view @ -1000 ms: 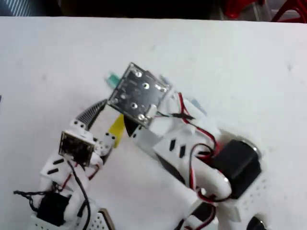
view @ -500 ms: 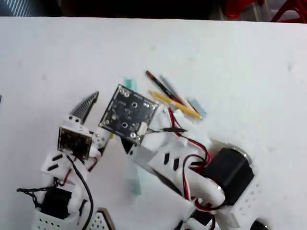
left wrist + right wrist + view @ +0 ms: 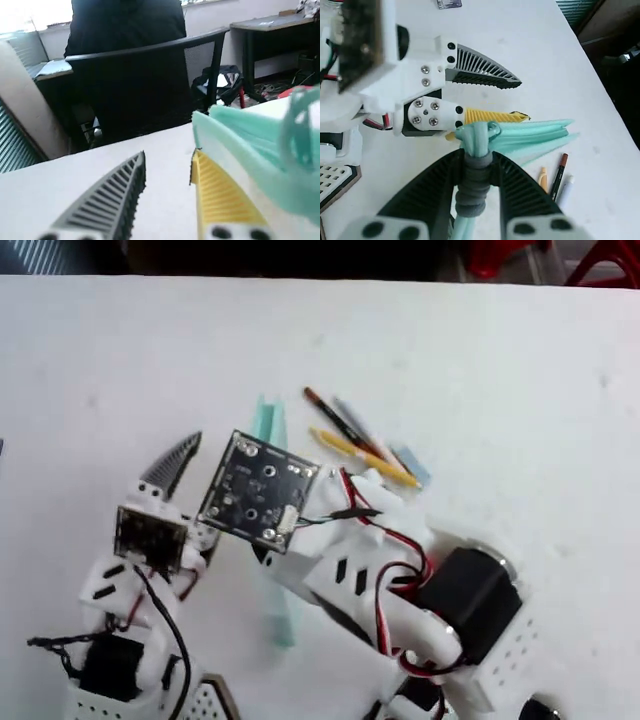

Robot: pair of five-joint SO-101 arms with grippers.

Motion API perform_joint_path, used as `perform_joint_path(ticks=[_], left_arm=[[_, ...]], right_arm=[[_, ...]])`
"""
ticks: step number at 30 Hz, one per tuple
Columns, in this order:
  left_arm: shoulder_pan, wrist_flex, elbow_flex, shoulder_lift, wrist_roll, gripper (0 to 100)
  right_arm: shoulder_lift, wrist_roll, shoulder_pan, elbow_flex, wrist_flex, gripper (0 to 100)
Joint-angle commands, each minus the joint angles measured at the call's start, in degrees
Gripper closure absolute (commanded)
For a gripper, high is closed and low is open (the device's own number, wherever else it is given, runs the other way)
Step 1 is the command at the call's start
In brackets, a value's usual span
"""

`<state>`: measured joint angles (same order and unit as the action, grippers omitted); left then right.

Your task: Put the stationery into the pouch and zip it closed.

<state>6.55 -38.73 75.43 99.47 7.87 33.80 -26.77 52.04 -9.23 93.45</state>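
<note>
A teal pouch lies stretched along the table, partly hidden under the right arm's wrist board. My right gripper is shut on the pouch's zipper pull, a teal loop with a grey wrap. The pouch body fans out beyond the fingertips. My left gripper stands open beside the pouch. Its yellow finger lies against the pouch's edge, and its black finger is held apart over bare table. Several pens and pencils lie loose on the table just past the pouch.
The white table stretches wide beyond the stationery. Both arms' bases and red cables crowd the near edge. Off the table's far side stands a black chair.
The right arm has drawn back toward the near edge with the pouch's pull, uncovering the pens. The left gripper has shifted slightly left, its black finger now apart from the pouch.
</note>
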Motion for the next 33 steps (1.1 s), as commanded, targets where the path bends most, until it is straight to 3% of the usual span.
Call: perform_joint_path(ticks=[1,5,13,20,25,33], left_arm=[[-5.9,-14.7,-14.2,0.8,-0.9,81],[-3.2,-28.8,-28.5,0.8,-0.9,79],[3.1,-42.5,-40.6,0.5,-0.9,79],[2.6,-31.5,-24.5,-1.5,-0.9,78],[3.1,-29.9,-22.6,-2.0,-8.9,74],[5.2,-21.5,-11.4,-2.2,-9.5,74]], right_arm=[[-0.8,-0.4,0.1,2.5,-2.2,98.1],[-0.9,-0.4,0.0,5.6,-5.9,98.1],[-1.0,-0.3,-5.4,6.5,-11.5,98.1],[-0.4,-0.3,-5.7,6.4,-11.2,98.1],[-0.8,-0.3,-5.8,6.5,-11.2,98.1],[-0.4,-0.2,-5.5,6.2,-11.5,98.1]])
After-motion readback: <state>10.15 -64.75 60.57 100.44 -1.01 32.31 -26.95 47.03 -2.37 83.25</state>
